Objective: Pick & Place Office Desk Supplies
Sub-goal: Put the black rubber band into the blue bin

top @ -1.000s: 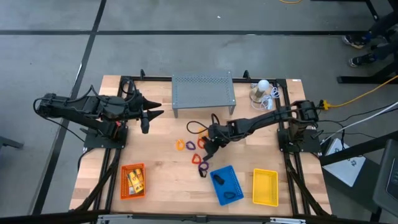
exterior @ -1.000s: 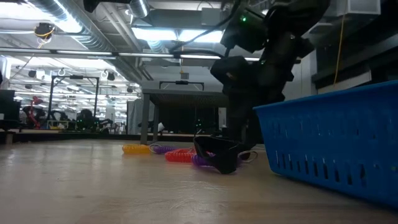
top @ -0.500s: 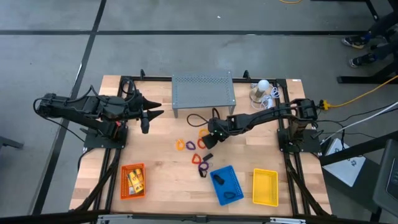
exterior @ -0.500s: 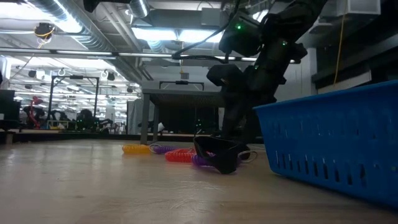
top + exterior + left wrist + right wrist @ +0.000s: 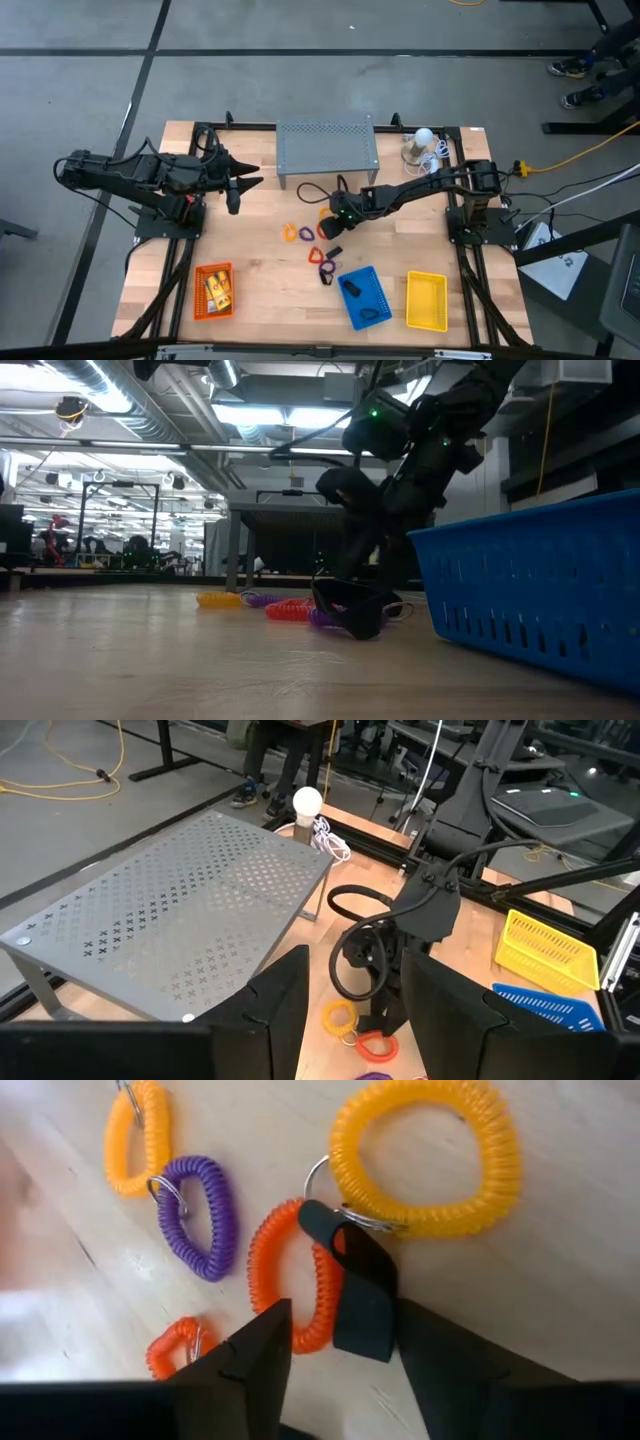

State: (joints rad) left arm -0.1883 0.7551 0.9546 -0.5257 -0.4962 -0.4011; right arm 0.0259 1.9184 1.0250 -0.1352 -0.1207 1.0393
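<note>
Several coil loops lie flat on the wooden table: a yellow one [image 5: 425,1155] whose ring carries a black tab [image 5: 365,1305], an orange one [image 5: 295,1275], a purple one [image 5: 200,1215] and a yellow-orange one [image 5: 140,1135]. My right gripper [image 5: 345,1350] hovers open just over them at mid-table [image 5: 333,218], pointing steeply down, its fingers on either side of the black tab and the orange loop's end. A black clip [image 5: 333,250] lies nearer the front. My left gripper [image 5: 240,185] waits open at the left, raised off the table.
A grey perforated shelf [image 5: 327,148] stands at the back, with a white bulb [image 5: 424,137] to its right and a black cord loop [image 5: 315,195] in front of it. Orange [image 5: 213,290], blue [image 5: 363,297] and yellow [image 5: 426,300] baskets line the front edge.
My right gripper has moved from near the black clip toward the table's far edge and sunk a little, coming over the yellow and orange loops. The clip and loops lie as before.
</note>
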